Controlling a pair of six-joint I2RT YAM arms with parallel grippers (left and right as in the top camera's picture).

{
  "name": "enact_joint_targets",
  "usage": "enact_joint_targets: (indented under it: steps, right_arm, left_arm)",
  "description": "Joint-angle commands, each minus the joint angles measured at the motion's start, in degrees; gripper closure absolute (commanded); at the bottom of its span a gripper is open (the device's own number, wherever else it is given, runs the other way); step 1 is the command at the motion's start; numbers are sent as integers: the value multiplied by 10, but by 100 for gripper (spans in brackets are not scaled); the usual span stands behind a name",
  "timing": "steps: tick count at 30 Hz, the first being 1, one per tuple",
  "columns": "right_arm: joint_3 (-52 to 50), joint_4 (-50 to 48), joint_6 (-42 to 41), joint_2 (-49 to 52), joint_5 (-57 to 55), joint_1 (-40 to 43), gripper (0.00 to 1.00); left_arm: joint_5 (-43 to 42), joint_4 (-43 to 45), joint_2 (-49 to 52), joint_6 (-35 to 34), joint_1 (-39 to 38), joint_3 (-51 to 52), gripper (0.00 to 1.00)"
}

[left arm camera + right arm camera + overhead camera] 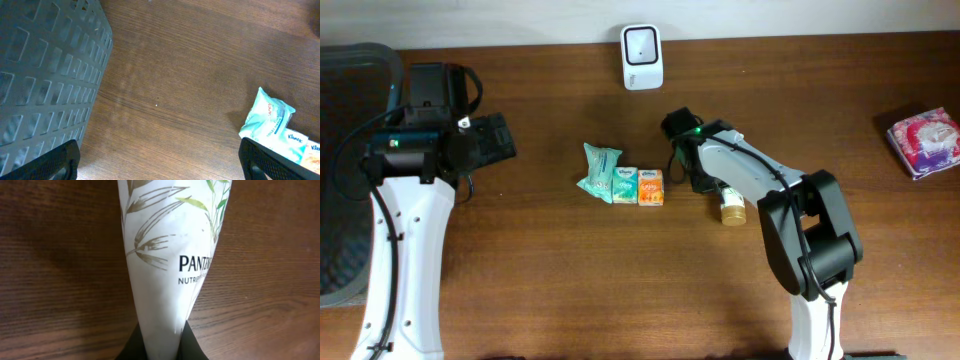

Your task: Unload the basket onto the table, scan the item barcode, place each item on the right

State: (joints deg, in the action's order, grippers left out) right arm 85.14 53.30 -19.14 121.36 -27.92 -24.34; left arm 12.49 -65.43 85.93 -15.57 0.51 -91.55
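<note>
Desk [570, 280] of brown wood fills every view. At its left edge sits a big grey basket [345, 150], next to the white left arm [410, 230]. The left jaws stand wide apart over bare wood, with nothing between them. The right arm [810, 240] reaches in toward the middle of the desk. A white scanner box [642, 55] stands at the far edge, and a pink pack [924, 142] lies far off on the right. Three little tissue packs [626, 186] lie in a row in the middle, touching side by side. The white tube [160, 270] with leaves printed on it is just right of the packs, and its gold cap [732, 210] points toward the near edge. Its middle is pinched tight between the right jaws, and the wide part sticks out away from them. I cannot tell if the tube rests on the wood or hangs just above it.
</note>
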Motion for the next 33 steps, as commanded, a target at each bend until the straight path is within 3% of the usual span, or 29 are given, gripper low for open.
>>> enact_joint_targets:
  steps: [1, 4, 7, 12, 17, 18, 19, 20, 23, 26, 28, 32, 33]
  right_arm:
    - [48, 42, 25, 17, 171, 31, 96]
    - [129, 79, 139, 16, 494, 100, 96]
    - [115, 83, 240, 17, 768, 184, 96]
    - [-33, 3, 275, 18, 846, 268, 96]
    - [-74, -17, 275, 18, 843, 329, 90]
    - [-74, -17, 275, 18, 843, 331, 83]
    - [-74, -19, 275, 18, 822, 331, 63]
    - [-74, -19, 269, 18, 767, 331, 57]
    - [-57, -2, 242, 17, 709, 331, 56]
    - [46, 73, 237, 10, 657, 326, 54]
    - [125, 117, 205, 9, 543, 305, 52]
    - [121, 104, 205, 10, 480, 272, 41]
    - [116, 102, 205, 12, 453, 272, 33]
  left_arm:
    - [4, 0, -1, 7, 4, -2, 1]
    - [4, 0, -1, 7, 4, -2, 1]
    - [4, 0, -1, 7, 4, -2, 1]
    - [4, 0, -1, 7, 4, -2, 1]
    - [4, 0, -1, 7, 4, -2, 1]
    - [4, 0, -1, 7, 4, -2, 1]
    - [4, 0, -1, 7, 4, -2, 1]
    - [4, 0, -1, 7, 4, -2, 1]
    - [4, 0, -1, 7, 4, -2, 1]
    - [4, 0, -1, 7, 4, -2, 1]
    - [4, 0, -1, 7, 4, -2, 1]
    - [4, 0, -1, 7, 4, -2, 1]
    - [4, 0, -1, 7, 4, -2, 1]
